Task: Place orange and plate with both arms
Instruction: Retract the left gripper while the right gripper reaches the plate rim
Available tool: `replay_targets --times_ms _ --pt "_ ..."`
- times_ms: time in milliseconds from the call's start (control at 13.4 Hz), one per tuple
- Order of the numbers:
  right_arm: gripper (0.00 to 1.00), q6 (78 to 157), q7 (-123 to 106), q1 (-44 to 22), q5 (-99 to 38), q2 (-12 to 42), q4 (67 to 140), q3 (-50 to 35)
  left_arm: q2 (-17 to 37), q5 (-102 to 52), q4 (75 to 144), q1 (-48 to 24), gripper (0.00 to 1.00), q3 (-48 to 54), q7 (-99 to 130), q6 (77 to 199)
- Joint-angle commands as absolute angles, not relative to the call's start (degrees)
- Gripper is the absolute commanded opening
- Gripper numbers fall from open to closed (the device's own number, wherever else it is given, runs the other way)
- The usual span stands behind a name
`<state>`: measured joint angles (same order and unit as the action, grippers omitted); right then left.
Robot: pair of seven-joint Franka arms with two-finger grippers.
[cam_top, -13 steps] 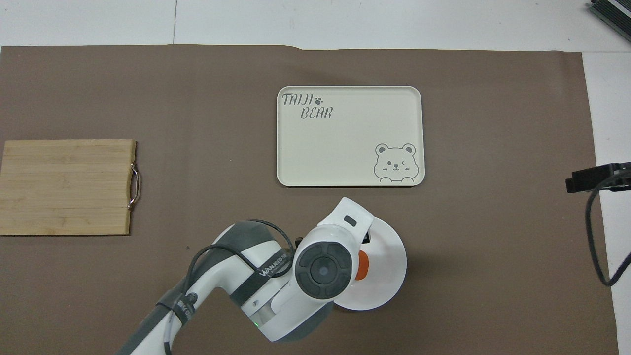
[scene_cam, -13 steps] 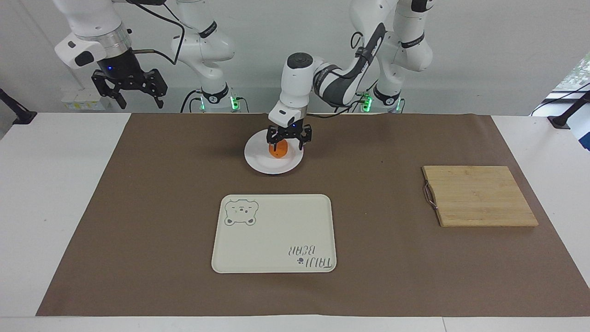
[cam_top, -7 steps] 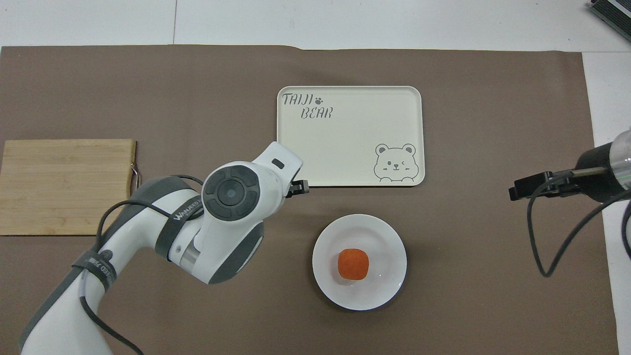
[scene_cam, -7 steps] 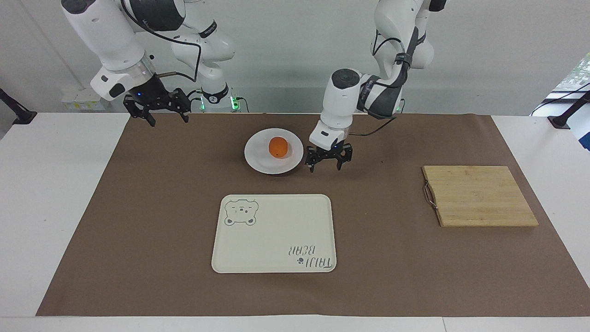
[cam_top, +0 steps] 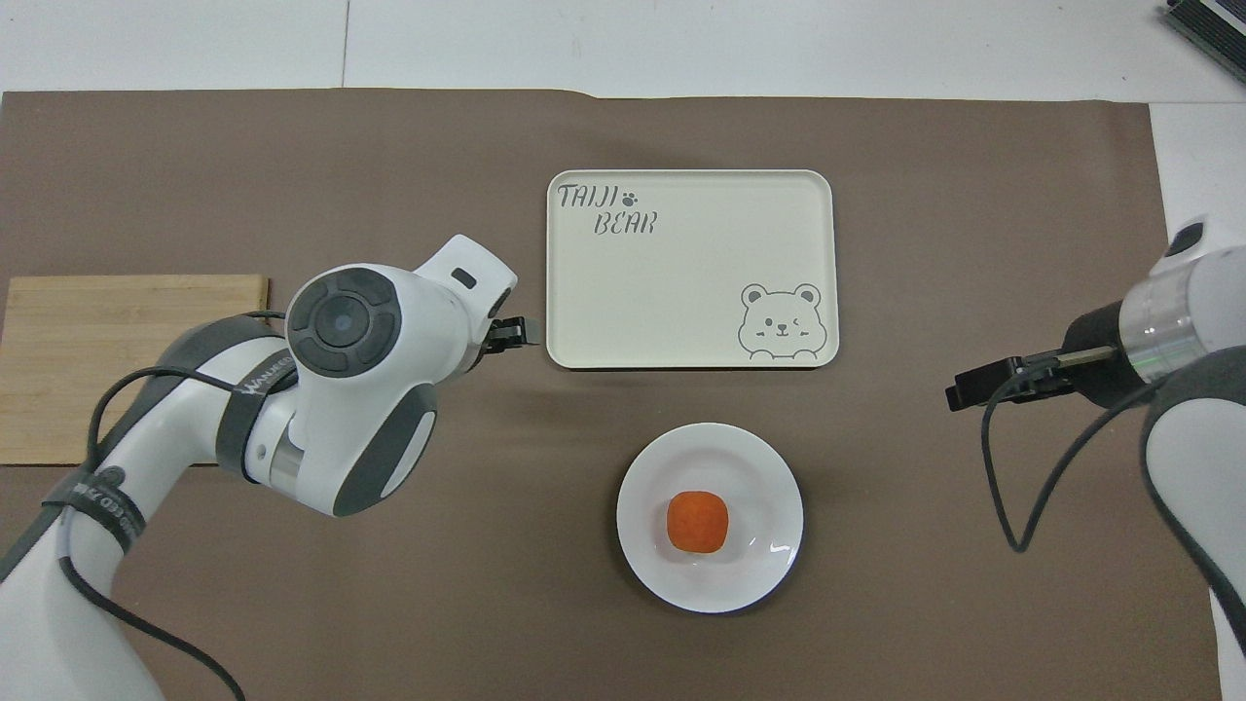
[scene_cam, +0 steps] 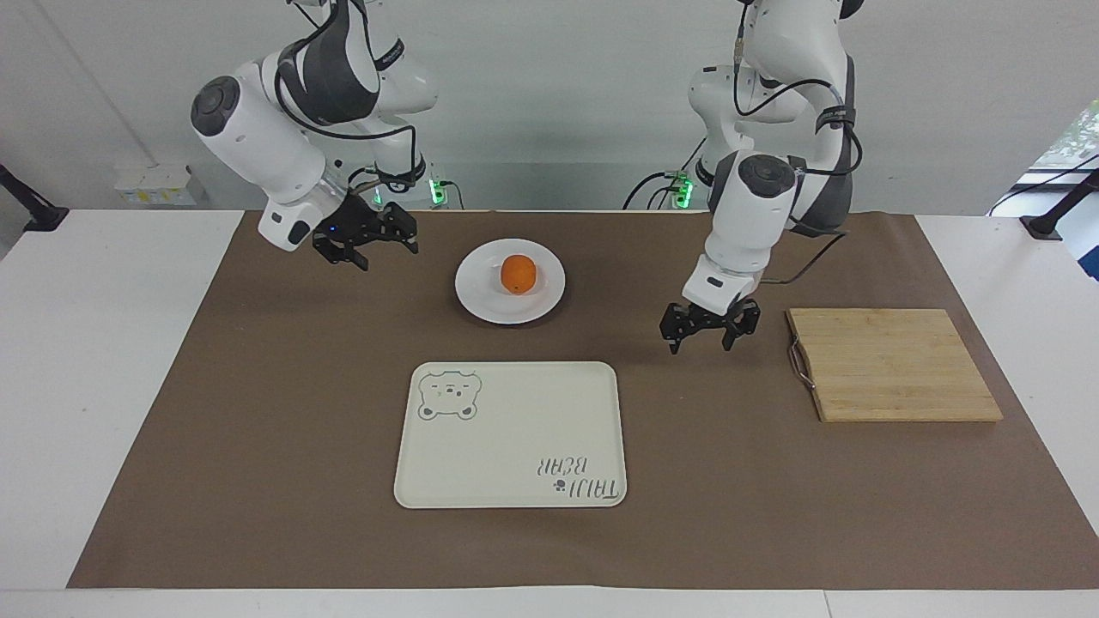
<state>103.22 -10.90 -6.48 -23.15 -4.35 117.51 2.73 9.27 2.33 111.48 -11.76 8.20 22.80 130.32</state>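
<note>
Orange (scene_cam: pixel 519 274), small, round, bright, sits on the middle of the plate (scene_cam: pixel 481 300), a glossy white shallow dish near the robots. Right gripper (scene_cam: pixel 367 251) hangs empty with fingers spread over the brown mat (scene_cam: pixel 258 429) beside the plate. Left gripper (scene_cam: pixel 709 336) is spread and empty too, over the mat between plate and cutting board (scene_cam: pixel 893 365). Cream bear tray (scene_cam: pixel 515 438) lies farther out.

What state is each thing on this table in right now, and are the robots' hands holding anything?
orange: resting on the plate, untouched.
plate: flat on the brown mat, unheld.
bear tray: flat, nothing on it.
cutting board: flat, nothing on it.
left gripper: fingers open, empty, over the mat beside the cutting board.
right gripper: fingers open, empty, over the mat beside the plate.
</note>
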Motion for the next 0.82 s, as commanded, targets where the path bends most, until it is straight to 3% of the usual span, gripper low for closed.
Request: replay_targets --times_ms 0,372,745 --pt "1.00 110.62 -16.33 -8.77 -30.91 -6.15 126.27 2.72 7.57 1.93 110.39 -7.57 1.00 9.14 17.08 126.84" --pt "1.00 117.58 -28.19 -8.88 -43.92 -5.98 136.12 2.72 5.89 -0.35 103.73 -1.68 1.00 8.70 4.06 114.81" --pt "1.00 118.12 -37.69 -6.07 -50.61 -5.45 142.81 2.81 6.33 -0.44 94.76 1.05 1.00 8.53 1.76 105.74"
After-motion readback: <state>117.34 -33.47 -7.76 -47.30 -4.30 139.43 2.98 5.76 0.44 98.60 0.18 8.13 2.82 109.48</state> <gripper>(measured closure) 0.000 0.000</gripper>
